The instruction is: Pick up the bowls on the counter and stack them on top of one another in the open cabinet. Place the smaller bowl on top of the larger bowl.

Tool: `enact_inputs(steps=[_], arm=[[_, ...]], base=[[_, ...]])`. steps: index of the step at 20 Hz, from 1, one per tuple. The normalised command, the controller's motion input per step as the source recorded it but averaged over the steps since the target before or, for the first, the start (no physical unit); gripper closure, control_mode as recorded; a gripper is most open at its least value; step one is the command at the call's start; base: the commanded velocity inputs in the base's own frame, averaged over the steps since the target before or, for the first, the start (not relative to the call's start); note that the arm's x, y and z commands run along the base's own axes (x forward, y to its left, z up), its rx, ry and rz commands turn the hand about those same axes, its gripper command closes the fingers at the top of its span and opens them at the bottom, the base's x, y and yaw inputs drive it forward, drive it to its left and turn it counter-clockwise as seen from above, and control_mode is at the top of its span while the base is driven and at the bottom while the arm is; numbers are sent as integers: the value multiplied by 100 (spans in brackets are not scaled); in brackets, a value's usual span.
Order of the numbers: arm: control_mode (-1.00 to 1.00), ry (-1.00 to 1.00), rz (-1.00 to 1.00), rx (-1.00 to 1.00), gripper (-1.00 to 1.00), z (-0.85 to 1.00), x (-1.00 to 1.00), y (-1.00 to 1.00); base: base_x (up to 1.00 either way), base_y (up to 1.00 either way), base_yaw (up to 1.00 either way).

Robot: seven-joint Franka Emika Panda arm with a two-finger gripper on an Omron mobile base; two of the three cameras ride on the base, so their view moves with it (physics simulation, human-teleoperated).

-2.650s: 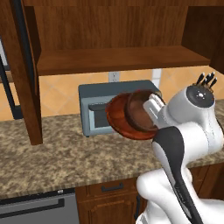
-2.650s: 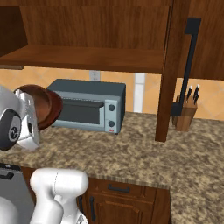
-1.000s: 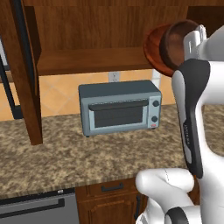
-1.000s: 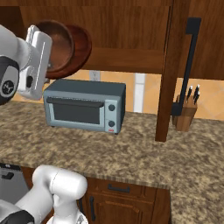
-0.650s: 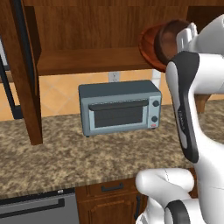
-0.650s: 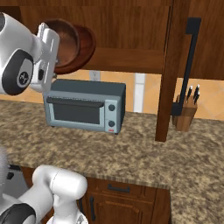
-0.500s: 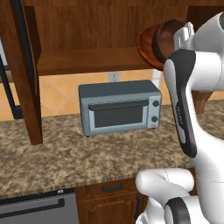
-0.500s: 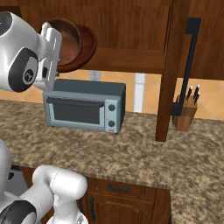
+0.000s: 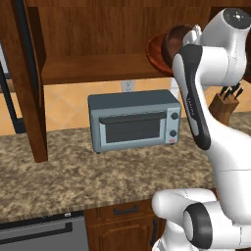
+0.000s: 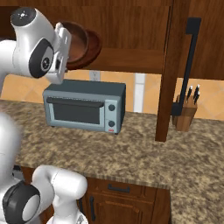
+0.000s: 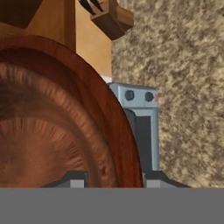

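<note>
Hand (image 10: pixel 65 43) clenched on larger bowl's (image 10: pixel 89 46) rim, smaller bowl (image 9: pixel 175 41) nested inside, tilted on edge. I'd level both before sliding onto open cabinet (image 9: pixel 98 68) shelf.

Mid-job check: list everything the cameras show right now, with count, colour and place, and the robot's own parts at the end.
Bowls: two, brown wood, the small one nested in the wide one, held tilted up at the cabinet shelf.
Cabinet: one, dark brown, open, on the wall above the counter.
Counter: one, speckled brown and beige, over dark drawers.
Toaster oven: one, grey-blue, on the counter below the shelf.
Knife block: one, brown with dark handles, on the counter beyond the cabinet post.
Wall outlet: one, pale, above the toaster oven.
Dishwasher: one, grey, under the counter.
Arm: one, white with dark joints, raised to the shelf.
Gripper: one, shut on the rim of the bowls.
</note>
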Motion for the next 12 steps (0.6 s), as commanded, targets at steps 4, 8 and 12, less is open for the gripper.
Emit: enact_inputs(steps=[4,8,12], arm=[[-100,5,2,0,100,0,67,-3],[-100,1,2,0,100,-7,67,0],[-100,0,2,0,100,-15,59,-4]], base=[[0,0,0],[0,0,0],[0,0,0]])
